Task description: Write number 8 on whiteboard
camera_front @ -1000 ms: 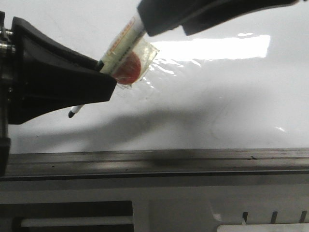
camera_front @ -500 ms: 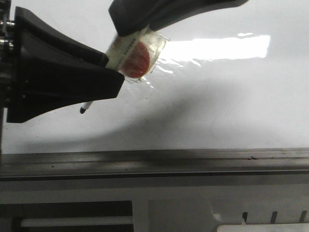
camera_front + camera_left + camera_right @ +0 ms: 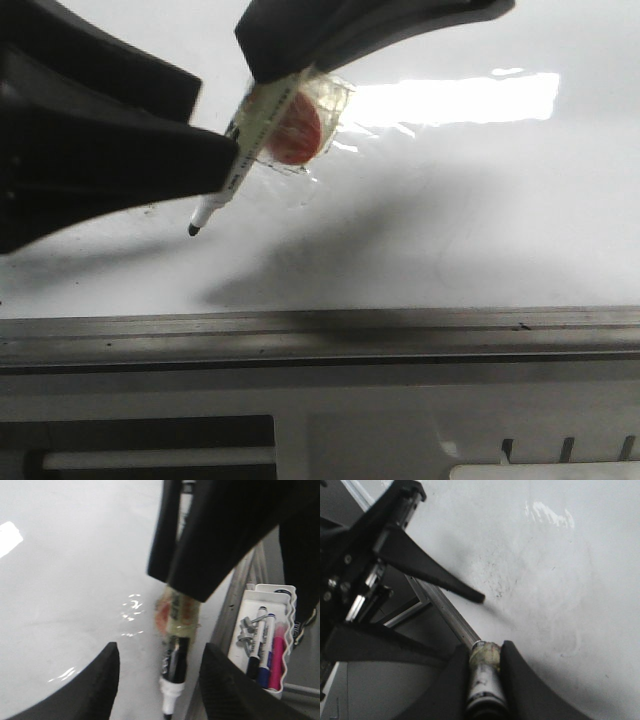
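My right gripper (image 3: 300, 45) is shut on a marker (image 3: 250, 125) wrapped in clear tape with a red disc (image 3: 297, 132). The marker slants down, and its bare black tip (image 3: 193, 230) is just above or at the whiteboard (image 3: 480, 200); I cannot tell if it touches. My left gripper (image 3: 162, 680) is open, with a finger on each side of the marker's (image 3: 176, 660) lower end and not touching it. In the right wrist view the marker (image 3: 482, 675) sits clamped between the right gripper (image 3: 484, 652) fingers. No drawn number 8 shows on the board, only faint grey smudges.
A grey metal rail (image 3: 400, 325) runs along the board's near edge, with a grey slotted panel (image 3: 400, 430) below it. A white tray (image 3: 265, 640) with several markers sits beside the rail. A wrinkled glare patch (image 3: 450, 100) lies behind the marker.
The marker tip has shifted right along the board and more of its lower barrel shows. The left gripper has moved up and left, closer to the camera. The right gripper drifted left.
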`<state>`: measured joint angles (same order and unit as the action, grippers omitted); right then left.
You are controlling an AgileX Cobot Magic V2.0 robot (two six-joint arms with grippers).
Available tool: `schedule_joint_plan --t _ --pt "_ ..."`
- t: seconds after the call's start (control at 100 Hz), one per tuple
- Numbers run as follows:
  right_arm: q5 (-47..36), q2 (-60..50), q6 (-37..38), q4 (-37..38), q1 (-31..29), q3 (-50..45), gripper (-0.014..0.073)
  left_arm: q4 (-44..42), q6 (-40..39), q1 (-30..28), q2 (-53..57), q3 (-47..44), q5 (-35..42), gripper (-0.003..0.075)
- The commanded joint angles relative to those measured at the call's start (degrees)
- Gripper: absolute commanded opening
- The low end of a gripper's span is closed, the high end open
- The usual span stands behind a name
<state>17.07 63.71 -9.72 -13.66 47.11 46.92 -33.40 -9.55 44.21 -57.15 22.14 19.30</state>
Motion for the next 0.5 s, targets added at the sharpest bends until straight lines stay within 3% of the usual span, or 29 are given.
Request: schedule_joint_plan --t 0.0,0.18,0.49 --pt "-5.29 -1.03 0.81 0.31 -0.30 1.90 -0.0071 6.02 -0.80 0.43 5.98 1.77 -3.71 0.0349" --pt "-5.32 -1.03 0.81 -1.22 -2.01 4.89 -0.0071 7.82 -0.80 0.43 17.25 1.77 -14.44 0.0347" --pt "-1.94 2.10 1.87 -1.31 -8.00 15.38 -0.0070 14.16 -0.80 0.43 22.40 1.77 -14.02 0.0347"
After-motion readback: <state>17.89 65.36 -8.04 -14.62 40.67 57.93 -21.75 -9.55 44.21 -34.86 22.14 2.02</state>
